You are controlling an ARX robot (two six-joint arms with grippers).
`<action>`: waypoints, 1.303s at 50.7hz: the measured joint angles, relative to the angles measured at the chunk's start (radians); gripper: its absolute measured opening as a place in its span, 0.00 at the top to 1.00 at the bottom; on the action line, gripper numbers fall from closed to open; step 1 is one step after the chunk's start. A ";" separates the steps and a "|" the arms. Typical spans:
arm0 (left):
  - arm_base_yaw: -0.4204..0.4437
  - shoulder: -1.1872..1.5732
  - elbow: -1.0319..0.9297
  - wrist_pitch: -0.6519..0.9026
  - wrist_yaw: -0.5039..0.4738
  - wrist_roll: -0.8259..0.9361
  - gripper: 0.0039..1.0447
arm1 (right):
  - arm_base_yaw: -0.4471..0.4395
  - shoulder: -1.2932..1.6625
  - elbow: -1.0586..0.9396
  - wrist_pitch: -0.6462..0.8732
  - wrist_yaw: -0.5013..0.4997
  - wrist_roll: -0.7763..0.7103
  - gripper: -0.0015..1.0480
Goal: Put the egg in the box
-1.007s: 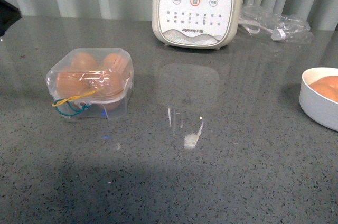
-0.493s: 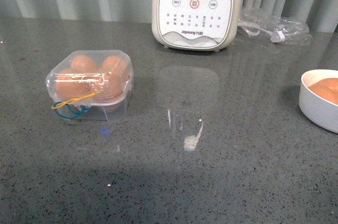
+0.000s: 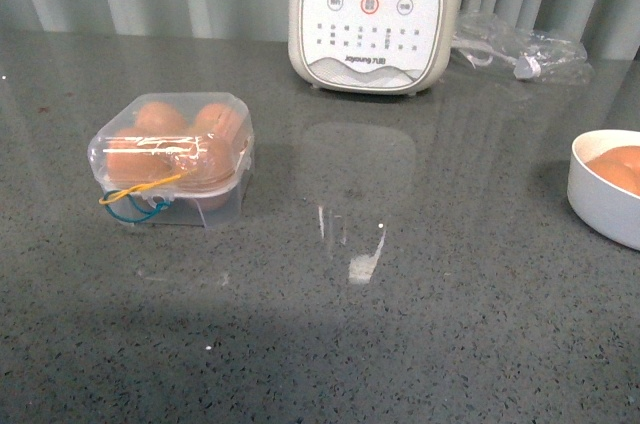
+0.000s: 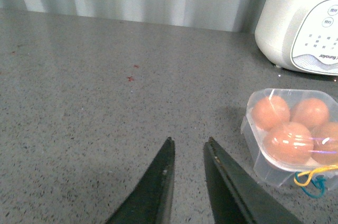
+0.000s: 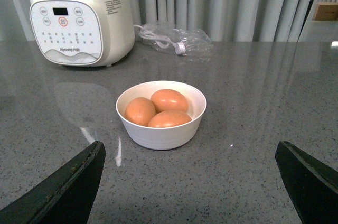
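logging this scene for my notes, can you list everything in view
egg box: one, clear plastic, lid shut, left on the counter, yellow and blue loops at its front
eggs in box: four, orange-brown
bowl: one, white, right side of the counter
eggs in bowl: three, orange-brown
cooker: one, cream, at the back
plastic bag: one, clear, right of the cooker
counter: grey, speckled
left gripper: black jaws slightly apart, empty
right gripper: black jaws wide apart, empty

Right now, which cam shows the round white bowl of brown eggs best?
The right wrist view: the round white bowl sits whole and centred, three brown eggs visible inside. The front view catches only part of it at the right edge. The left wrist view misses it entirely.
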 joint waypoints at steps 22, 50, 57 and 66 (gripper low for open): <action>-0.098 -0.235 -0.109 -0.123 -0.095 0.010 0.97 | 0.000 0.000 0.000 0.000 0.000 0.000 0.07; -0.098 -0.526 -0.153 -0.337 -0.097 0.010 0.97 | 0.000 0.000 0.000 0.000 0.000 0.000 0.07; -0.098 -0.588 -0.153 -0.395 -0.097 0.010 0.97 | 0.000 0.000 0.000 0.000 0.000 0.000 0.07; -0.098 -0.643 -0.153 -0.449 -0.096 0.010 0.97 | 0.000 0.000 0.000 0.000 0.000 0.000 0.07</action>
